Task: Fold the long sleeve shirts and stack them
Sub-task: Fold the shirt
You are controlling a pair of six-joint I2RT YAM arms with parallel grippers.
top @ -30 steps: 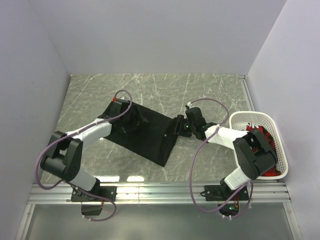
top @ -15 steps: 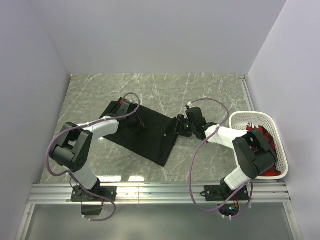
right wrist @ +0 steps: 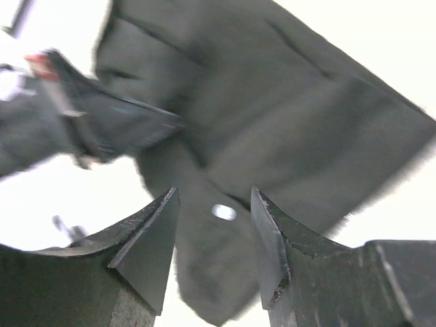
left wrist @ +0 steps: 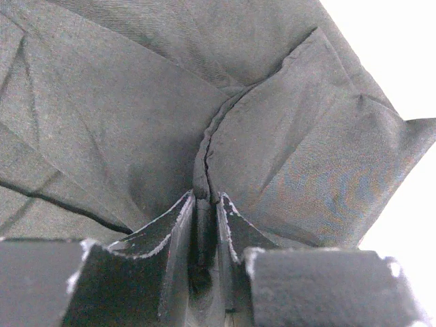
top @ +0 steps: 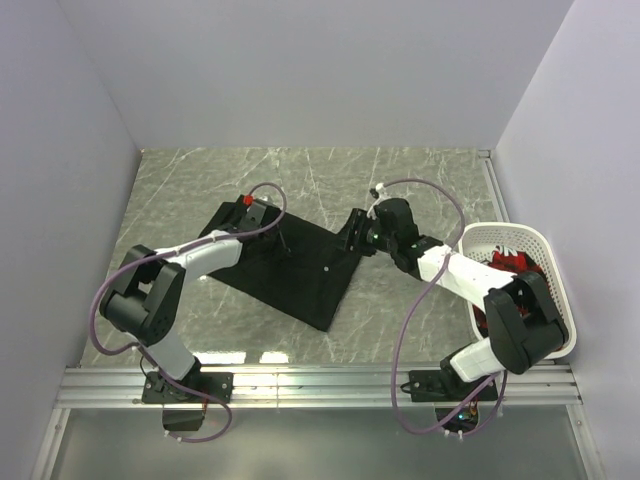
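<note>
Lying flat on the grey marbled tabletop [top: 420, 180], 1 black shirt [top: 305, 270] sits in the middle as a folded, slanted rectangle between the 2 arms. The left fingers [top: 283, 240] come down near its middle. They are drawn nearly together, clamped on a narrow raised ridge of cloth [left wrist: 203, 163] that stands up between them in the left wrist view, and creases spread out from that pinch. The right fingers [top: 352, 234] hang over the shirt's far right corner, apart, with nothing between them. The blurred right wrist view shows black cloth below them and 1 pale button [right wrist: 223, 212]. At the tabletop's right edge stands a white basket [top: 505, 232] with red cloth [top: 515, 265] inside, well apart from the shirt.
</note>
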